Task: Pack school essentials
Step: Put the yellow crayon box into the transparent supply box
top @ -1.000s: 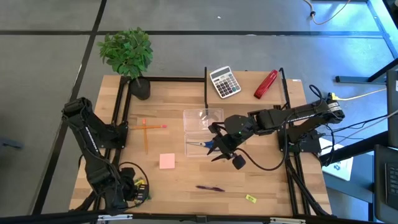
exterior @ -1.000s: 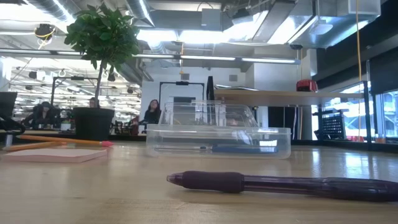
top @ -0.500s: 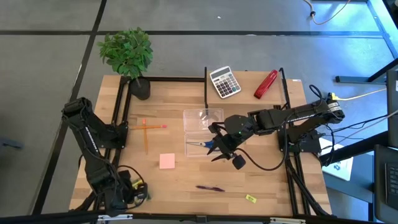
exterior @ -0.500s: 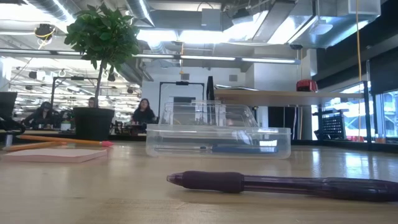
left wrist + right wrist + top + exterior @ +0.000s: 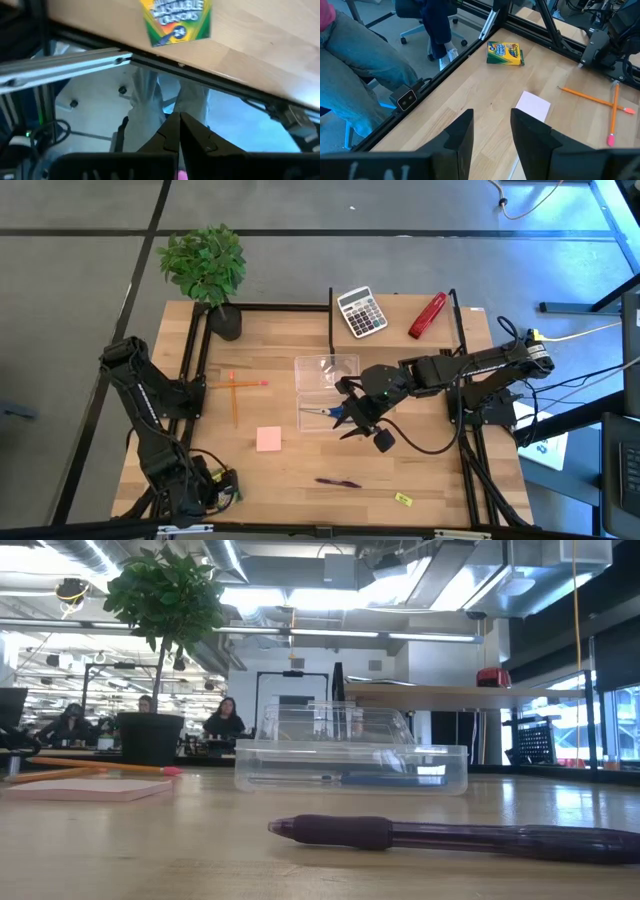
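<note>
The blue-handled scissors (image 5: 318, 411) lie inside a clear plastic container (image 5: 322, 408) at mid-table; its clear lid (image 5: 326, 366) sits just behind. My right gripper (image 5: 347, 418) hovers open beside the container's right end, touching nothing. The pink note pad (image 5: 268, 439), the crossed orange pencils (image 5: 237, 386), the dark pen (image 5: 338, 482) and the tiny yellow piece (image 5: 403, 499) lie flat on the wood. The green-yellow crayon box (image 5: 505, 53) lies at the table's near left corner. My left gripper (image 5: 178, 125) is shut, raised over the table's near left corner by that box (image 5: 175, 20).
A grey calculator (image 5: 361, 311) and a red stapler (image 5: 428, 315) sit at the far edge, a potted plant (image 5: 212, 275) at the far left corner. A black frame (image 5: 330, 308) borders the table. People sit in the room behind (image 5: 222, 722).
</note>
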`<move>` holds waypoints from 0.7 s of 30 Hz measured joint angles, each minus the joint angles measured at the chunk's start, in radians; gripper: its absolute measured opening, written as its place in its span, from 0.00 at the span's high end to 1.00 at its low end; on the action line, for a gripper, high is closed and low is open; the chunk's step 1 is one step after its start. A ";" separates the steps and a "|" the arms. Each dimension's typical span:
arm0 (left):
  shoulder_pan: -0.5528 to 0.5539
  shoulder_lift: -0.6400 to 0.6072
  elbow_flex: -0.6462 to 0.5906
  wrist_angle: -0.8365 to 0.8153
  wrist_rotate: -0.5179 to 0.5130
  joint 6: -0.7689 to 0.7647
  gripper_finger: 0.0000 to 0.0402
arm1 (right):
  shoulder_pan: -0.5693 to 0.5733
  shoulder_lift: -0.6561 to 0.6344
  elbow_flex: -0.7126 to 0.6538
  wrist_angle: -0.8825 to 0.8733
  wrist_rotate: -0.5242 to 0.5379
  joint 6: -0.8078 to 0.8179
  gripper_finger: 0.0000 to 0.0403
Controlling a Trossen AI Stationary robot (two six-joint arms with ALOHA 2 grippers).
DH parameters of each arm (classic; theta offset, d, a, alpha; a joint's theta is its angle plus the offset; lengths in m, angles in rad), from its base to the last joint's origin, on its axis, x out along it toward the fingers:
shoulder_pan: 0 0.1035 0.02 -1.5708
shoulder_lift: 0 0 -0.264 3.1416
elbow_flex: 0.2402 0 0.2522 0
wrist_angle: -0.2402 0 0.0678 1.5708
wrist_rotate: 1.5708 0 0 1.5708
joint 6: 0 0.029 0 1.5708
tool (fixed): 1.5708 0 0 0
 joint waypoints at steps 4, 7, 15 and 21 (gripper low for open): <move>0.010 0.000 0.000 -0.031 0.040 -0.024 0.91 | 0.000 0.000 0.000 0.000 0.000 0.000 0.67; 0.013 0.000 0.000 -0.043 0.043 -0.042 0.81 | 0.000 0.000 0.000 0.000 0.000 0.000 0.67; 0.036 0.003 0.000 -0.073 0.046 -0.049 0.51 | 0.000 0.000 0.000 0.000 0.000 0.000 0.67; 0.039 0.052 0.000 -0.087 0.047 -0.068 0.26 | 0.000 0.000 0.000 0.000 0.000 0.000 0.67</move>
